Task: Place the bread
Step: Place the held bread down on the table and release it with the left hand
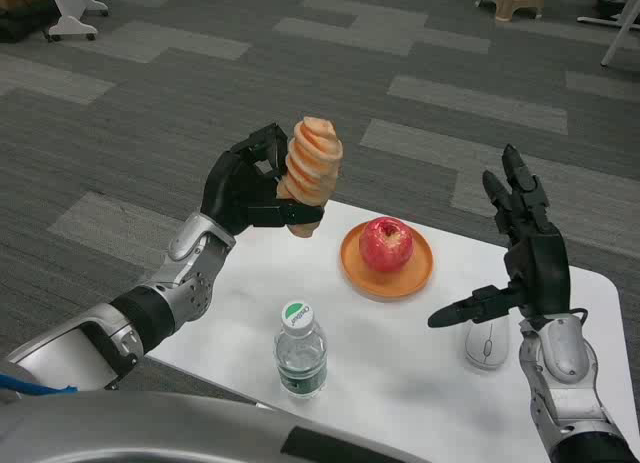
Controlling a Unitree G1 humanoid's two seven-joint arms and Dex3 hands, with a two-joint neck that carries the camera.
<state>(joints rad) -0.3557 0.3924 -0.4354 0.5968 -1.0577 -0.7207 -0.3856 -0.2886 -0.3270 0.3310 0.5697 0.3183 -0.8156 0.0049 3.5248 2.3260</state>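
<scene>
Grey carpet [300, 93] with lighter rectangular patches fills the upper half of the frame, and furniture legs show along the top edge. White desk [400, 353] occupies the lower centre and lower right of the frame. Left hand [245, 188], at centre left, is raised above the desk's far left edge; its fingers [262, 143] are clenched around the bread [310, 173], a ridged, spiral-shaped tan loaf held roughly upright, with its top end clear of the hand. The bread is off the desk surface and sits up and to the left of the orange plate [386, 273]. The plate lies on the desk near centre frame and carries a red apple [386, 243]. A clear water bottle [300, 351] with a white cap stands upright at lower centre, near the desk's front edge. Right hand [525, 258], at right of frame, is released and holds nothing, its fingers spread upward and the thumb extended toward the left. A white computer mouse [487, 343] rests on the desk just below that hand.
</scene>
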